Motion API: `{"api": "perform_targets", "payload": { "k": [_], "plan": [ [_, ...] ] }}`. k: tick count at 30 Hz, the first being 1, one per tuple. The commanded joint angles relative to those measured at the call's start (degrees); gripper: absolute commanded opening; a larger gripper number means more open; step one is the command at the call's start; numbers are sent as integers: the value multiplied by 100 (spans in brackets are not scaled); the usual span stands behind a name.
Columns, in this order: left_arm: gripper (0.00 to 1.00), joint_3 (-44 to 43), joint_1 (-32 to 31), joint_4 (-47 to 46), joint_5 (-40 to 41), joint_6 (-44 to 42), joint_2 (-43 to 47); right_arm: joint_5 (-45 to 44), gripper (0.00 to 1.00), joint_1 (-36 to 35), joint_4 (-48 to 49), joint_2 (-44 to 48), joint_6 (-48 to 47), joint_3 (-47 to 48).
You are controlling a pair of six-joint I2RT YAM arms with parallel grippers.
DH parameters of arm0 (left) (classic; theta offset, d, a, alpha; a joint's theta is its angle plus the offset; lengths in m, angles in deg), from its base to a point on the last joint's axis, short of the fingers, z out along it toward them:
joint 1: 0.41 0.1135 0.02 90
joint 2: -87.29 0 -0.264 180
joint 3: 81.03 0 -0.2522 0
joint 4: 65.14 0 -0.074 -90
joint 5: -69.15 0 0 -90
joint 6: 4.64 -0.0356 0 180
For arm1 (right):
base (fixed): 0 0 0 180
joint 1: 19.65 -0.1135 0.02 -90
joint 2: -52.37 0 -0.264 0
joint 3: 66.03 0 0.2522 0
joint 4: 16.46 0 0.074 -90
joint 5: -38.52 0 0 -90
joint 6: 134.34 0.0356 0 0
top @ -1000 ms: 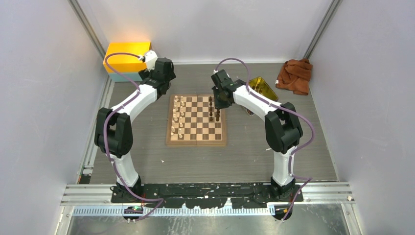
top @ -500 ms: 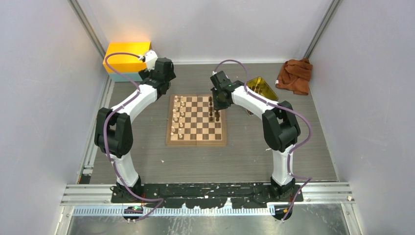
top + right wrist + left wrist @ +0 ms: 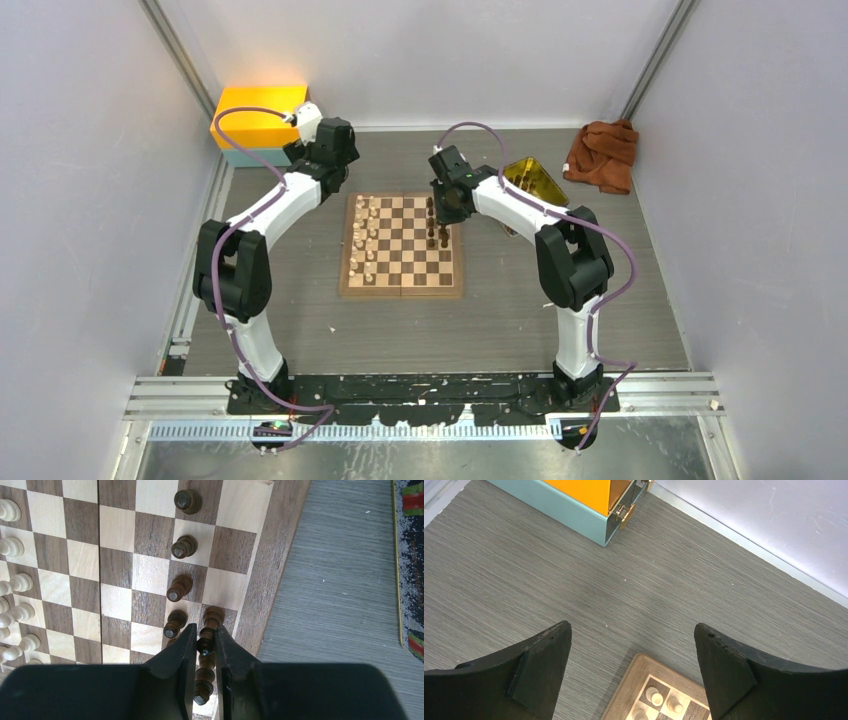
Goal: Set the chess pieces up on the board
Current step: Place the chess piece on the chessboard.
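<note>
Gripping, by the look of it, a dark piece [image 3: 201, 680] in the right gripper [image 3: 206, 628], with the jaws drawn in to a narrow gap and pressed against it on both sides. Hanging low over the outermost right-hand file of the board [image 3: 265, 580]. Just ahead of the fingers [image 3: 181, 652], another dark chessman [image 3: 213, 616] standing on that same file, with its head reaching in between the tips; hard to separate the two with certainty. One file inward, a column of dark pawns [image 3: 178, 587], close beside the left finger.

To place well: keep the wrist plumb, centre over a bare square of the outer file, descend slowly, steer clear of the neighbour ahead and the pawns alongside, release only on base contact, then rise straight up before swinging away. Some risk of toppling a neighbour, given such tight spacing.

Farther across, pale chess pieces [image 3: 15, 582] lined along the opposite side. Off the board's right edge, grey table [image 3: 325, 605], then the rim of the yellow tray [image 3: 396, 580].

At the far left corner of the board, the left gripper [image 3: 632, 627], spread wide with nothing between its jaws, hovering over table. Beyond it, an orange and teal box [image 3: 589, 500]; away in the far right corner, a rust-brown cloth [image 3: 602, 152].
</note>
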Motion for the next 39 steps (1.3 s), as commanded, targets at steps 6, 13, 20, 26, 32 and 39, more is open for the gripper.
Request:
{"api": "perform_targets", "payload": {
  "k": [6,13,20,26,32,39],
  "plan": [
    [93,-32,-42,-265,116,-48,154,-106,1,-101,-96,260,111,-116],
    [92,-13,-73,-256,118,-47,172,-166,1,-137,-130,329,118,-165],
    [92,-4,-103,-252,126,-48,189,-218,1,-142,-109,399,139,-248],
    [92,22,-121,-248,135,-57,213,-313,1,-150,-89,453,120,-329],
    [93,57,-121,-256,135,-73,233,-345,1,-145,-62,467,106,-377],
    [92,64,-130,-266,133,-95,246,-403,1,-139,22,455,96,-431]
  ]
}}
